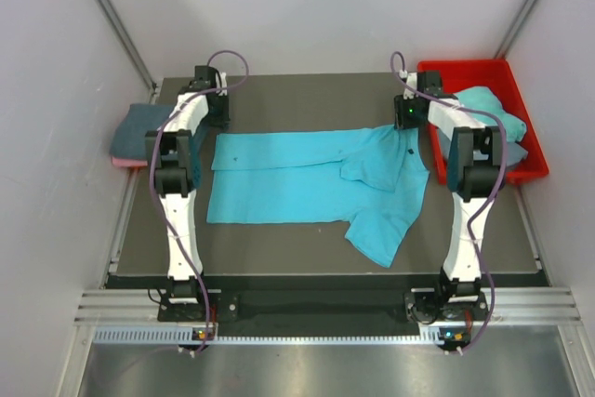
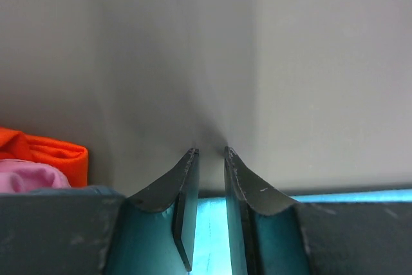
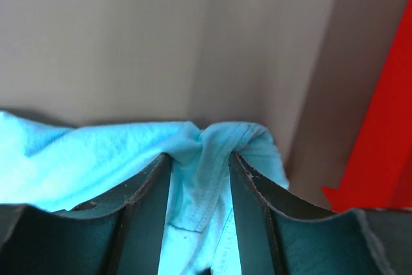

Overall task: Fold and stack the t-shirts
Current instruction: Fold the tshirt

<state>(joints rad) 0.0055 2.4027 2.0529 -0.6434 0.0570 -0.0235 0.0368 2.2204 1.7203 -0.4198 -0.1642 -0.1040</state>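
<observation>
Your top camera looks steeply down from above and behind the arm bases, far enough back to take in the whole table. Each wrist camera sits right behind its own jaws, on the left gripper and the right gripper, facing the table top from low and very close. All three views share the turquoise t-shirt. The top and right wrist views also share the red bin.

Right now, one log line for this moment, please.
turquoise t-shirt: spread on table | right fingers: opening at its far edge | left fingers: at far-left corner, grip unclear
</observation>
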